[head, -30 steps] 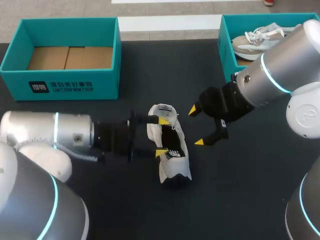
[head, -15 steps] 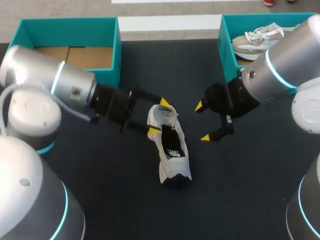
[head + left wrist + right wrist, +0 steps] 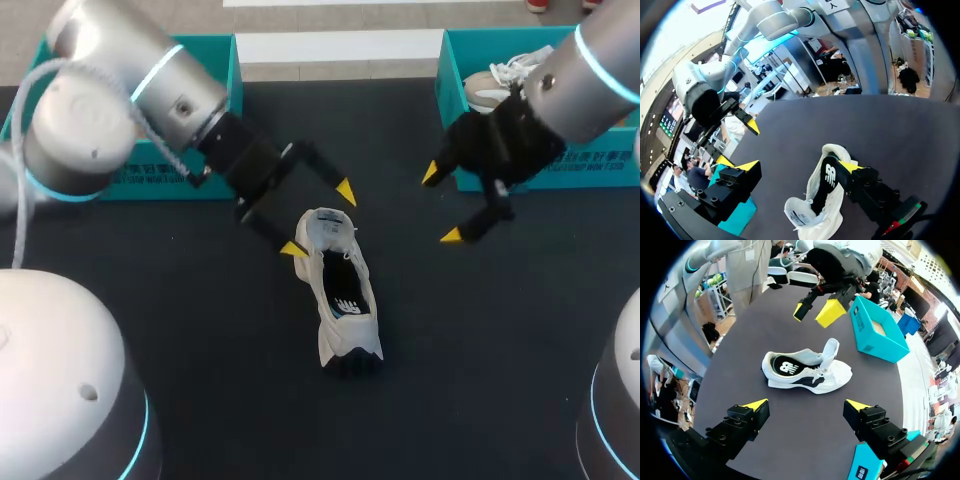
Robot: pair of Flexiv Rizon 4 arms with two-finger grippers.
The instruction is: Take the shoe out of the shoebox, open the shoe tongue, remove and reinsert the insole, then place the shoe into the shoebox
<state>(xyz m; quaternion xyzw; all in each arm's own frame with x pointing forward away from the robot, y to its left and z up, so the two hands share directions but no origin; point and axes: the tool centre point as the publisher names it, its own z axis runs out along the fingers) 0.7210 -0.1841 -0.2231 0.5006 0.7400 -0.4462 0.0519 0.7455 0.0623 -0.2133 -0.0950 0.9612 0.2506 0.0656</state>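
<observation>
A white shoe (image 3: 343, 300) lies on the dark table, its tongue standing up at the far end and the black insole (image 3: 345, 298) showing inside. My left gripper (image 3: 319, 220) hovers open just behind the tongue, touching nothing. In the left wrist view the shoe (image 3: 815, 212) sits between the fingers of the left gripper (image 3: 799, 166), close to one finger. My right gripper (image 3: 442, 205) hangs open to the right of the shoe, apart from it. Seen from the right wrist, the shoe (image 3: 807, 367) lies ahead of the right gripper (image 3: 806, 405), with the left gripper (image 3: 815, 310) beyond it.
A teal shoebox (image 3: 228, 60) stands at the back left, partly hidden by my left arm; the right wrist view shows this box (image 3: 875, 335) holding only its cardboard floor. Another teal shoebox (image 3: 447, 80) at the back right holds a second shoe (image 3: 500, 82).
My left gripper has lifted away from the shoe's opening toward the back and spread wider. My right gripper has drawn back to the right, toward the right box. The shoe stayed put.
</observation>
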